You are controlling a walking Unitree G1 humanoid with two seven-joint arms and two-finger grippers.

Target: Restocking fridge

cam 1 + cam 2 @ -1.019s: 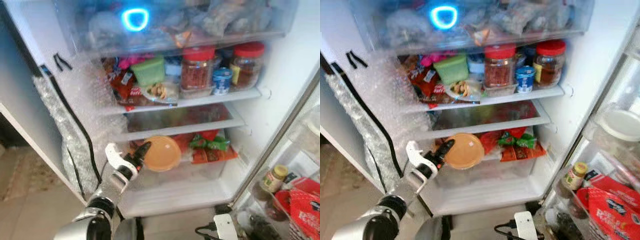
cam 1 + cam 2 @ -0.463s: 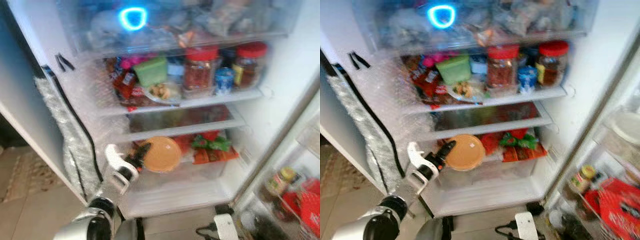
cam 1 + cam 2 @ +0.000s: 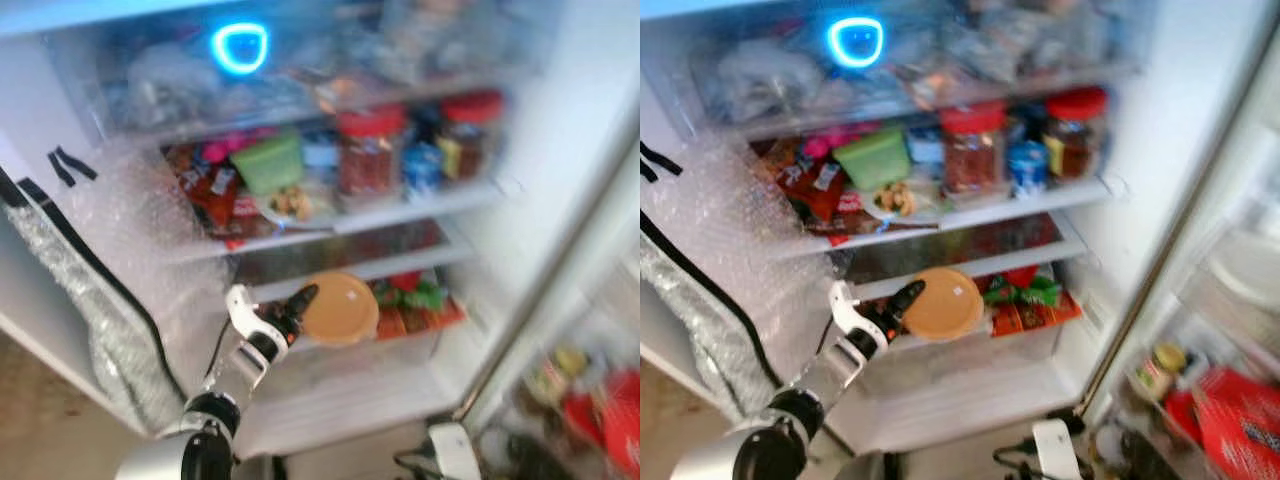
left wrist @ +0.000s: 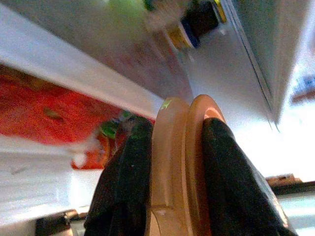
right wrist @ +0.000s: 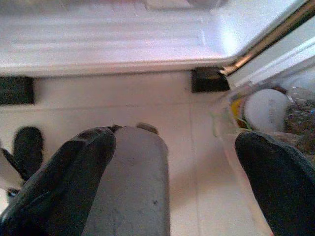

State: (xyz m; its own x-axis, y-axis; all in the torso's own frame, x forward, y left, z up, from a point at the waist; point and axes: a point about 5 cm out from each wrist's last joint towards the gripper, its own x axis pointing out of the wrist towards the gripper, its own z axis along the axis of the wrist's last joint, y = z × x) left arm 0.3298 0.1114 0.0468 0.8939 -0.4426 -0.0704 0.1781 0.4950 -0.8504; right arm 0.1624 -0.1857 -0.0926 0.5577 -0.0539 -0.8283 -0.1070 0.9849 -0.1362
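The left claw (image 3: 300, 305) is clamped on the rim of a round orange lidded tub (image 3: 340, 308), well below the fridge's clear drawer (image 3: 350, 360). The tub looks stiff, light and a bit slippery, so the rim is a good place to hold. The right claw (image 5: 172, 162) hangs idle with fingers apart.

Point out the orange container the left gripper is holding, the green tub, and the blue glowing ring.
orange container (image 3: 943, 303), right eye view, middle of its round lid.
green tub (image 3: 873, 160), right eye view, its front wall.
blue glowing ring (image 3: 239, 47), left eye view, on its lit rim.
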